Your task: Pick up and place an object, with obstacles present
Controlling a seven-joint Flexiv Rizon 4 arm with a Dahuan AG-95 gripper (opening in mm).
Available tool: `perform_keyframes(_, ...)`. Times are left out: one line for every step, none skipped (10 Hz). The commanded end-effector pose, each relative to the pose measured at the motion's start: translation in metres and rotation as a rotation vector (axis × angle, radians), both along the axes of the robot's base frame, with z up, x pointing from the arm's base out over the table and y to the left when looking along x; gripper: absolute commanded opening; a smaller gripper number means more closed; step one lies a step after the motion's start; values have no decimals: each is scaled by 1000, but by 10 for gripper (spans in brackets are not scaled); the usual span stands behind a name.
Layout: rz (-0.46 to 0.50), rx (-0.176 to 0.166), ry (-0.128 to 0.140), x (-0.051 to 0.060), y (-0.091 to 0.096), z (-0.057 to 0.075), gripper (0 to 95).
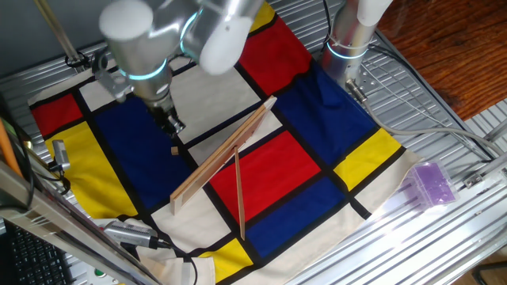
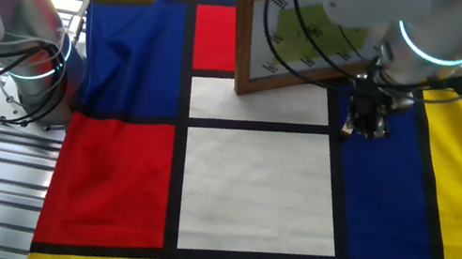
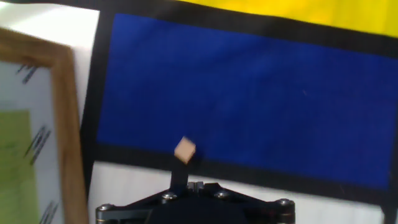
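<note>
The tiny tan wooden cube (image 3: 185,150) lies on the cloth below my gripper (image 3: 182,163). A thin black line of the cloth shows under it. In one fixed view the cube (image 1: 173,150) lies on the cloth under the gripper (image 1: 173,142), over the black line beside a blue patch. The gripper looks shut. The wide wooden plank (image 1: 226,150) stands on edge just right of the gripper, and the narrow strip (image 1: 239,194) stands in front of it. In the other fixed view the gripper (image 2: 364,129) is right of the plank (image 2: 290,35), and the cube just shows beside the gripper.
The colour-block cloth (image 1: 317,170) covers the table. A purple translucent box (image 1: 432,182) lies on the metal rails at the right. A second arm's base (image 1: 348,39) stands at the back. The plank's frame edge (image 3: 65,124) is at the left of the hand view.
</note>
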State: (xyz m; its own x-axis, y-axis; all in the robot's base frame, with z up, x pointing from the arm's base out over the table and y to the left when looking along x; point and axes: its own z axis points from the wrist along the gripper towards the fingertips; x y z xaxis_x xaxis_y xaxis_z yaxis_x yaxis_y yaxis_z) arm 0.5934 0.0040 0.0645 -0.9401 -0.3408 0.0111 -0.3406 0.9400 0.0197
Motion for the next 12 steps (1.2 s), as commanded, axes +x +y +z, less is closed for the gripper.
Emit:
perform_keyframes(64,8,-1,2,2,-4,380)
perform_keyframes(88,12,-2,2,2,-6,380)
perform_keyframes(95,10,2,2,2,-7,380)
perform_keyframes(101,9,4,2,2,-7,380)
perform_keyframes(99,9,2,2,2,-7,380)
perform_keyframes(100,8,-2,2,2,-7,380)
perform_keyframes(98,9,-3,2,2,-7,380)
perform_keyframes(99,9,-1,2,2,-6,380)
perform_keyframes(98,10,0,3,1,-4,190)
perform_keyframes(99,11,0,3,1,-2,380)
perform_keyframes(99,11,0,3,1,-2,380)
perform_keyframes(99,11,0,3,1,-2,380)
